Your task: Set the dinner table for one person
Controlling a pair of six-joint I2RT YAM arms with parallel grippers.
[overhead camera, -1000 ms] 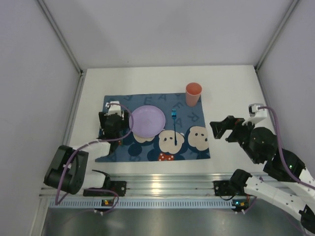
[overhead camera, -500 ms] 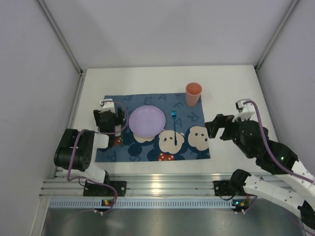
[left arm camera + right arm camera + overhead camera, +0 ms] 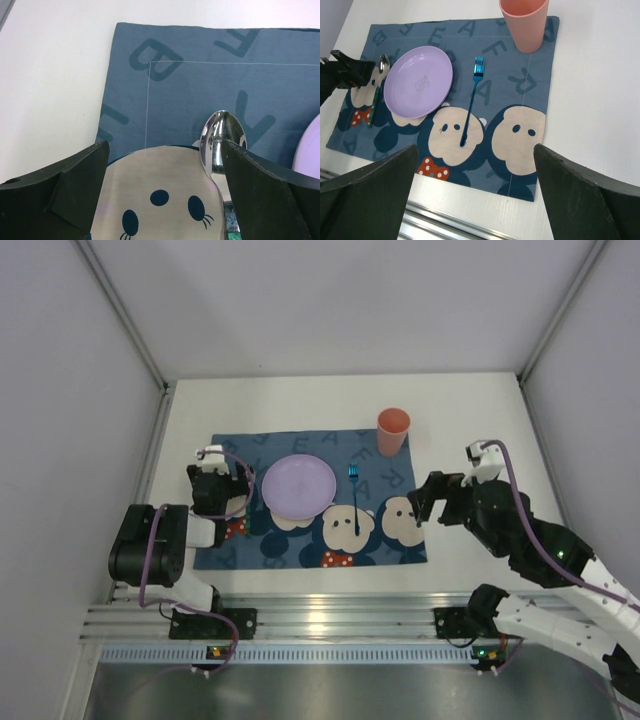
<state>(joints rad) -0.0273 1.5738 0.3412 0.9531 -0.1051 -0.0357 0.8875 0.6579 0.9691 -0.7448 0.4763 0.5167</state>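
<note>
The white dinner table (image 3: 470, 420) carries a dark blue cartoon mat (image 3: 390, 540). On the mat lie a purple plate (image 3: 298, 486), a blue fork (image 3: 354, 502) to its right and a pink cup (image 3: 392, 431) at the far right corner. A shiny spoon (image 3: 377, 82) with a green handle lies left of the plate. My left gripper (image 3: 225, 478) is open and low over the mat. The spoon's bowl (image 3: 220, 137) lies just inside its right finger (image 3: 265, 190). My right gripper (image 3: 428, 498) is open and empty above the mat's right edge.
Grey walls close in the table on the left, back and right. An aluminium rail (image 3: 330, 620) runs along the near edge. Bare white tabletop (image 3: 600, 75) lies right of the mat and behind it. The left arm's cable (image 3: 240, 465) loops near the plate's left rim.
My left gripper has drawn back to the left, away from the plate, with the spoon lying on the mat. My right gripper has moved left toward the mat's right edge.
</note>
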